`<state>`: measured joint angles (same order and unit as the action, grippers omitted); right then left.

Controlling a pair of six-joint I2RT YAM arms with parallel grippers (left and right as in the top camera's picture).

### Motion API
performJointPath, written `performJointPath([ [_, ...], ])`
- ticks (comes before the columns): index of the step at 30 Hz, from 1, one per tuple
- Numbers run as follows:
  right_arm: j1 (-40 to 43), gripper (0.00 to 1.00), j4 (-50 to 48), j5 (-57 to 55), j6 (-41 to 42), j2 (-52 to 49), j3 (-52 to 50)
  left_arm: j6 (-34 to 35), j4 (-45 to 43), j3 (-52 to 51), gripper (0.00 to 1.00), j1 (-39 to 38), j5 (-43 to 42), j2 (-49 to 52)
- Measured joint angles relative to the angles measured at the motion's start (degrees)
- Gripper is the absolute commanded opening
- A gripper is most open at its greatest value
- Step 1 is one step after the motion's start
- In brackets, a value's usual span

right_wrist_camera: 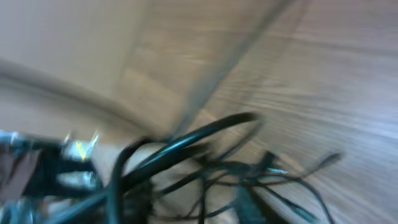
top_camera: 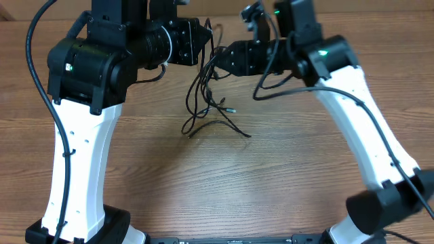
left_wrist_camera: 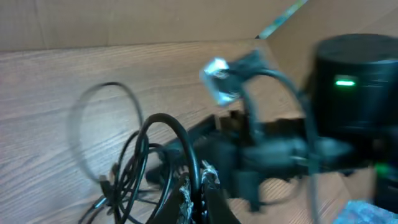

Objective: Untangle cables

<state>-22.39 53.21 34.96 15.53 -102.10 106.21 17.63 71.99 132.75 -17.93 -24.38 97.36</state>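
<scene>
The cables (top_camera: 203,95) are a tangle of thin black cords hanging between my two grippers near the far edge. Loose ends and a small plug (top_camera: 230,108) trail onto the wooden table (top_camera: 271,176). My left gripper (top_camera: 207,41) points right and is shut on one black cable (left_wrist_camera: 200,186) that runs up between its pads. Loops of cable (left_wrist_camera: 155,124) hang left of it. My right gripper (top_camera: 218,59) points left at the tangle. In the blurred right wrist view its fingers (right_wrist_camera: 245,208) stand apart, with several strands (right_wrist_camera: 211,134) crossing the gap.
The two grippers are almost tip to tip, and the right arm (left_wrist_camera: 348,124) fills the right of the left wrist view. A cardboard wall (left_wrist_camera: 124,25) stands behind the table. Both arm bases (top_camera: 81,230) sit at the front edge.
</scene>
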Motion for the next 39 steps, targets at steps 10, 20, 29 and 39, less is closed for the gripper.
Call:
performJointPath([
  [10,4.59,0.04,7.26,-19.76,8.68,-0.79,0.00,-0.02,0.68,0.00,0.04,0.02,3.15,0.07],
  [20,14.67,0.04,20.35,-35.89,12.31,-0.79,0.00,-1.16,-0.20,0.00,0.04,7.98,3.72,-0.17],
  [29,20.02,0.04,19.47,-38.42,12.68,-0.83,-2.99,-1.75,0.17,-0.02,0.04,21.03,4.17,-5.38],
  [39,26.01,0.04,17.20,-38.91,12.66,-1.57,-9.55,-2.23,0.39,0.00,0.04,28.22,3.78,-8.13],
])
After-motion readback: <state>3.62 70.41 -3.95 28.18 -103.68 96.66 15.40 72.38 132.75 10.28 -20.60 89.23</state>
